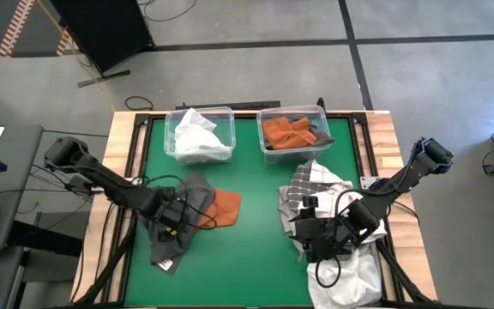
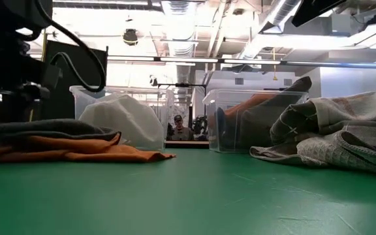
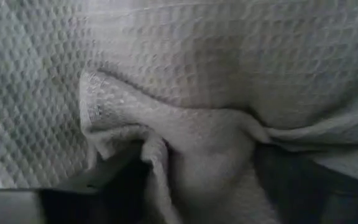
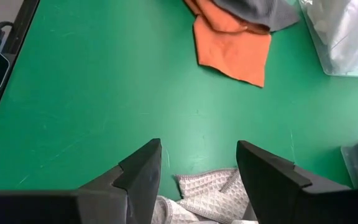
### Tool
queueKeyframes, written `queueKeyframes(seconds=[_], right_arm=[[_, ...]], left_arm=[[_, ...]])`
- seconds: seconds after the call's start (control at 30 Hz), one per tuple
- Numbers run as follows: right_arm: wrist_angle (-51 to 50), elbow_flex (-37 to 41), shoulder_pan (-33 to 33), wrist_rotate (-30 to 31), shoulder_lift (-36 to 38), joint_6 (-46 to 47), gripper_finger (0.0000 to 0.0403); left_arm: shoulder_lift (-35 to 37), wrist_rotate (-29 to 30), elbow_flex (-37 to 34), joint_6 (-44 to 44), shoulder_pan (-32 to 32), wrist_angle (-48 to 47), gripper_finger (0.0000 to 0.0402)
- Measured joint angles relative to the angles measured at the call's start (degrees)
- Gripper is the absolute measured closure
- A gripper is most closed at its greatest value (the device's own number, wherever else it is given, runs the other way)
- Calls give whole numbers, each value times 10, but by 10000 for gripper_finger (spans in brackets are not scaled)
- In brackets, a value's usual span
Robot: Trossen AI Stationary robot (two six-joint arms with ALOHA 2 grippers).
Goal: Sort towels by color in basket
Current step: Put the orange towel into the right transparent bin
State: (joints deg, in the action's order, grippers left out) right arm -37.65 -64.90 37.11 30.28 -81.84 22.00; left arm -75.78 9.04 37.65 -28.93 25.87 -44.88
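Right gripper (image 1: 309, 243) at 4 o'clock, fingers spread and empty above the checked towel (image 1: 311, 190); left gripper (image 1: 171, 225) at 8 o'clock down on the grey towel (image 1: 178, 225) over the orange towel (image 1: 223, 206), grip unclear; open green mat (image 1: 256, 249) between; beyond, left bin (image 1: 199, 134) holds white towels (image 1: 201, 137), right bin (image 1: 294, 133) orange cloth (image 1: 285, 131).

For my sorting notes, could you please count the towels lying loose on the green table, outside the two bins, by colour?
Dark grey towel: 1
Orange towel: 1
White-and-grey checked towel: 1
White towel: 1
Total: 4, as far as the high view separates the right heap.
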Motion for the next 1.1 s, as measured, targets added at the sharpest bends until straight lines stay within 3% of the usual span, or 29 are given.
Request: queueKeyframes(seconds=[0.23,0.3,0.57,0.8,0.97,1.1], right_arm=[[0,0,2,0,0,0,164],[0,0,5,0,0,0,164],[-1,0,8,0,0,2,164],[-1,0,14,0,0,5,164],[-1,0,24,0,0,19,164],[-6,0,35,0,0,34,164]], left_arm=[[-3,-16,46,70,1,9,352],[15,-20,78,90,1,-3,383],[82,64,219,176,9,-31,389],[83,153,320,295,0,-17,391],[83,169,358,357,-27,31,391],[83,132,382,364,-37,32,389]])
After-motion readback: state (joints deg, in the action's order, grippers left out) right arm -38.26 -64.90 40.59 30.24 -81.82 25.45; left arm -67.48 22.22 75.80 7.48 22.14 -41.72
